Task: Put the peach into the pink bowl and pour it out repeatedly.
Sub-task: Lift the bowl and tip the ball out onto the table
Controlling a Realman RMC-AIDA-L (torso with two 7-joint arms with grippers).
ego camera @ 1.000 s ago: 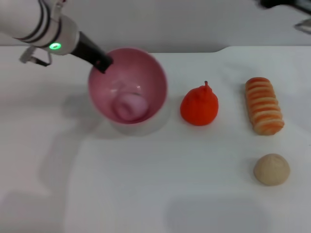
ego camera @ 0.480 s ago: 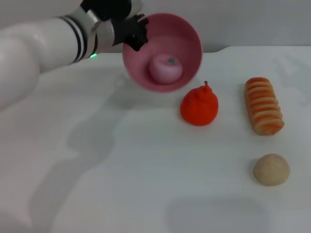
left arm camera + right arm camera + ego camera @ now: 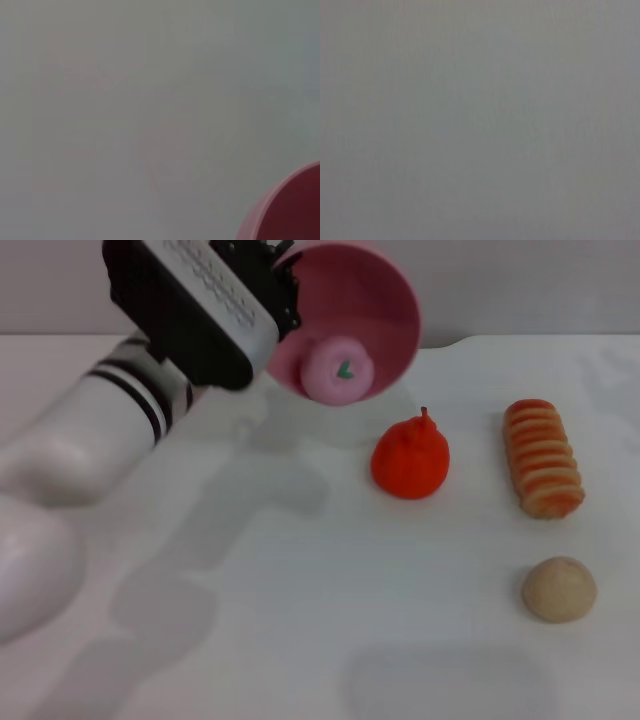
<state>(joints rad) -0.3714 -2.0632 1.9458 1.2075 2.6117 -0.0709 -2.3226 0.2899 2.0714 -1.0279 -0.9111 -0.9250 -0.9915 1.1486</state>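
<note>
My left gripper point(image 3: 282, 285) is shut on the rim of the pink bowl point(image 3: 375, 300) and holds it high above the table, tipped steeply so its mouth faces forward and down. The pale pink peach point(image 3: 337, 370) with its green stem rests at the lowest part of the bowl's rim. In the left wrist view only an edge of the pink bowl point(image 3: 290, 207) shows against a blank grey background. The right gripper is out of view.
A red-orange pear-shaped fruit point(image 3: 410, 458) stands on the white table point(image 3: 300, 620) just below and right of the bowl. A striped bread roll point(image 3: 543, 457) lies at the right, and a beige rough ball point(image 3: 559, 588) sits nearer the front right.
The left arm has lifted the bowl off the table, carried it up and to the right, and tipped it further. The peach has rolled from the bowl's bottom to its lower rim.
</note>
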